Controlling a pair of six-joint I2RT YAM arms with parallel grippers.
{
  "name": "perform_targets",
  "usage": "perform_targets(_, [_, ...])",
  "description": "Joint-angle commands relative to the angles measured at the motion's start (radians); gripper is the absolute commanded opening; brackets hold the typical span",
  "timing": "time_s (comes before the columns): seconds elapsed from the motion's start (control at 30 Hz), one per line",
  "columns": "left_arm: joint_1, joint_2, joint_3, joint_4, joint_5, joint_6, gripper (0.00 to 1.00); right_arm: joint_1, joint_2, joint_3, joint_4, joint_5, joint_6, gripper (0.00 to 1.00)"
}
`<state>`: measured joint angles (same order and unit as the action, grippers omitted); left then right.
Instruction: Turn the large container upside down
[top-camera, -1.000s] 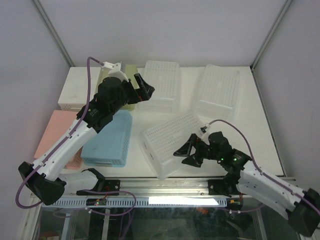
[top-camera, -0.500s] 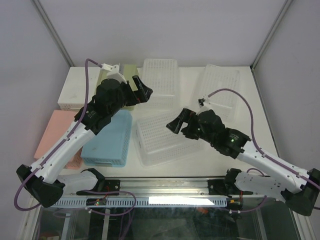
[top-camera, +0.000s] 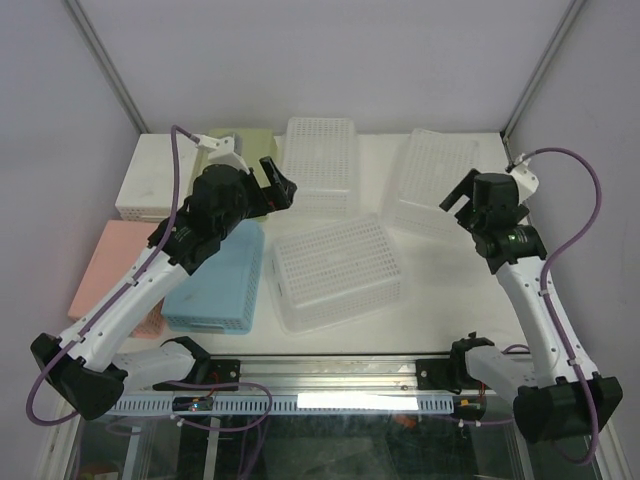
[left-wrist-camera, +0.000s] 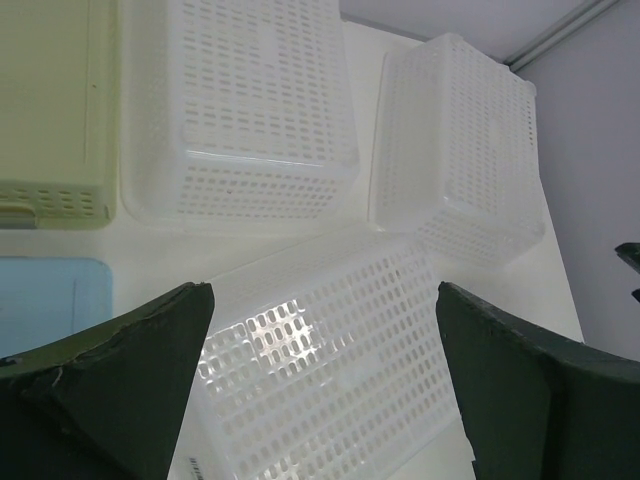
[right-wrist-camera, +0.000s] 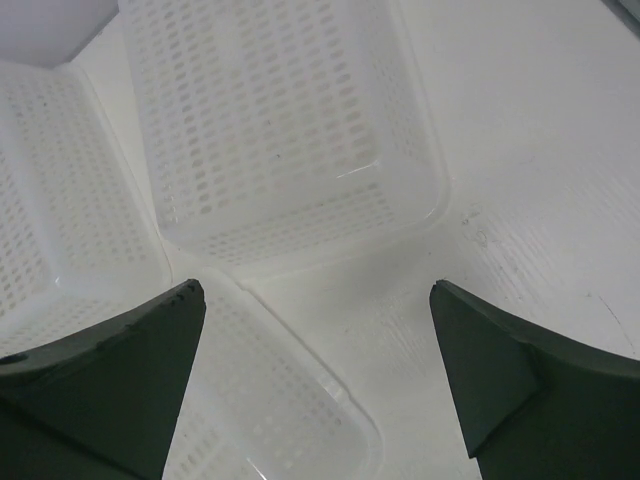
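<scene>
White large container (top-camera: 338, 272) (base up), clear of fingers (left-wrist-camera: 100, 380)

I find no legible text, brand, number or sign in any view, just one small dark-printed sticker (left-wrist-camera: 190, 463) on the near rim of the clear perforated plastic container (left-wrist-camera: 320, 370), too tiny for me to read

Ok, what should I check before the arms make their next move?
1. Is the large container bottom-up and flat on the table: ok.
2. Is the left gripper open and empty: ok.
3. Is the right gripper open and empty: ok.
4. Is neither gripper touching the large container: ok.
5. Is there a gap between the large container and the blue basket: cannot tell, their edges look very close.
</scene>
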<state>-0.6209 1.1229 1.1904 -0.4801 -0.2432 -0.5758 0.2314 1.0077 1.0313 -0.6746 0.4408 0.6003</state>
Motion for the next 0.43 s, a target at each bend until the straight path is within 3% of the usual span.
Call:
perform_targets(0.0, [0.0, -0.046, -0.027, 0.02, -0.082, 0.025, 0.99, -0.104, -0.056, 0.0, 0.078, -0.179, -0.011, 0.99])
perform_targets(0.4, [0.0, 0.002, -0.023, 0.037, -0.155, -0.018, 0.99, -0.11, -0.267, -0.07, 0.079, -0.089, -0.002, 0.99])
